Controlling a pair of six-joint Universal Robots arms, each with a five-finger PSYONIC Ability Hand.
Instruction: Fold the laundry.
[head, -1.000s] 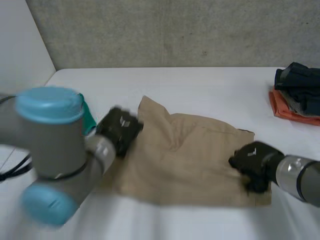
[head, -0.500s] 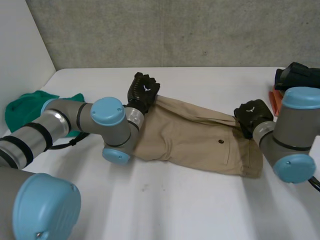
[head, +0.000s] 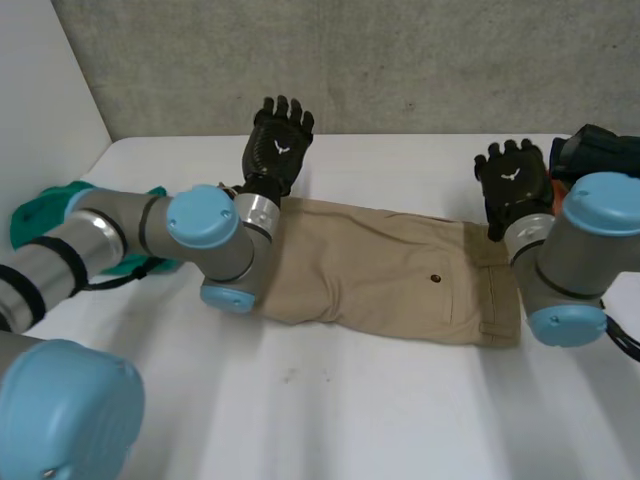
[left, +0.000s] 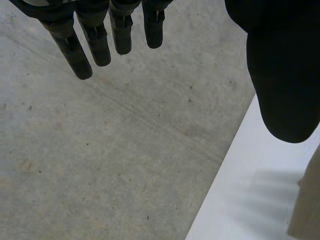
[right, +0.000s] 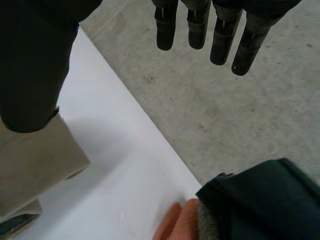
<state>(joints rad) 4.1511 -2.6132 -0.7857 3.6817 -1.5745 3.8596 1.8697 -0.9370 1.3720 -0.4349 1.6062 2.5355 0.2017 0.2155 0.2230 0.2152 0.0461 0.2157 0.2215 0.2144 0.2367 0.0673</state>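
Observation:
A pair of khaki shorts (head: 390, 275) lies spread flat across the middle of the white table (head: 380, 410). My left hand (head: 278, 148) is raised just beyond the shorts' far left corner, open, with straight fingers (left: 95, 45) and nothing in them. My right hand (head: 512, 183) hovers over the far right corner by the waistband, open as well, its fingers (right: 197, 27) straight and empty. A khaki corner (left: 306, 210) shows below the left thumb. The shorts' edge (right: 35, 167) lies under the right thumb.
A green cloth (head: 45, 215) sits at the table's left edge behind my left arm. A dark garment (head: 600, 155) lies piled on an orange one (head: 545, 200) at the far right, also seen as dark cloth (right: 260, 200) beside my right hand. A concrete wall stands behind the table.
Both hands were shut on the shorts' far edge and carried it away from me. They have now let go, opened and lifted, and the shorts lie flat.

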